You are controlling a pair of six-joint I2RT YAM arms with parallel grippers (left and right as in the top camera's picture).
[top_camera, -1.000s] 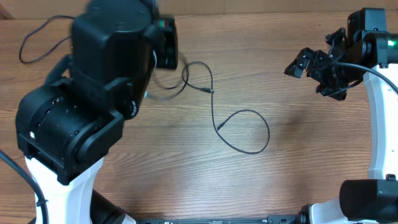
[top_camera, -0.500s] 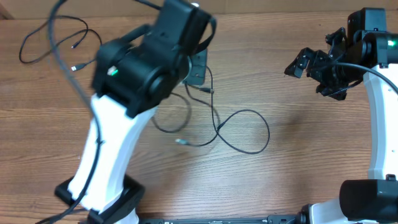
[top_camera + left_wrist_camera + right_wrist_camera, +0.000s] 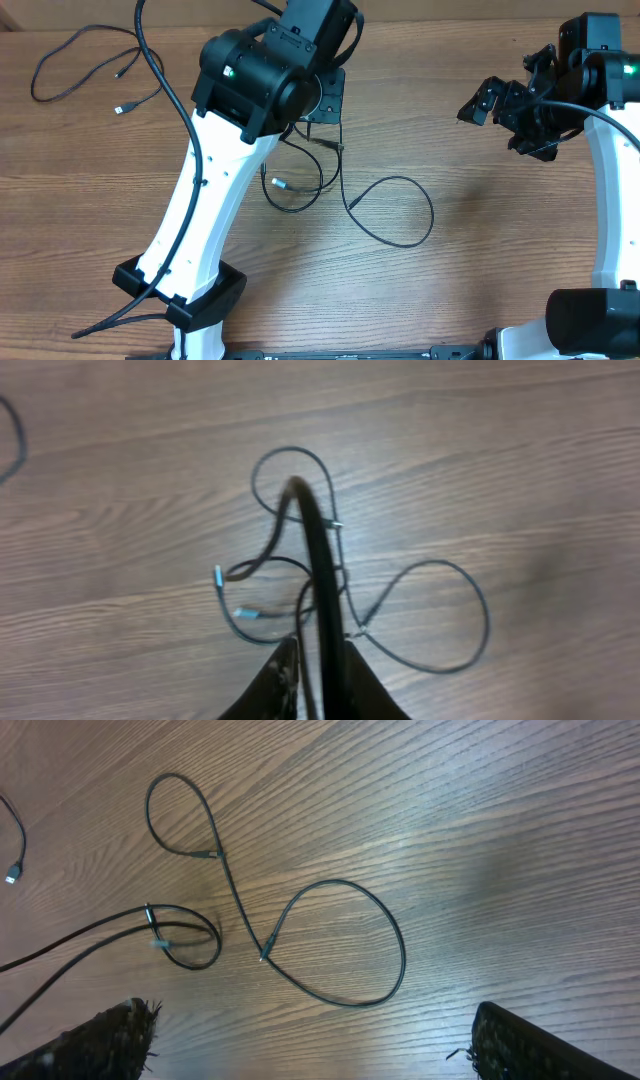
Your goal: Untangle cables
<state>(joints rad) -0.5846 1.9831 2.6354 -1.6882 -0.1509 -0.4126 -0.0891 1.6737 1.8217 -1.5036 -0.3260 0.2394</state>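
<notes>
Left pincer (image 3: 320,655) pinching one cable (image 3: 315,550) lifted from the knot of cables (image 3: 262,565) at mid-worktop (image 3: 480,250), two blue-tipped plugs (image 3: 217,573) beside it, one open loop (image 3: 431,212) rightward, right pincer (image 3: 312,1020) spread wide, well apart, one more cable (image 3: 40,70) far left.

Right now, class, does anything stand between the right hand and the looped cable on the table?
Nothing visible does. The right hand is open, off to one side of the looped cable, and only bare wooden table lies between them.
</notes>
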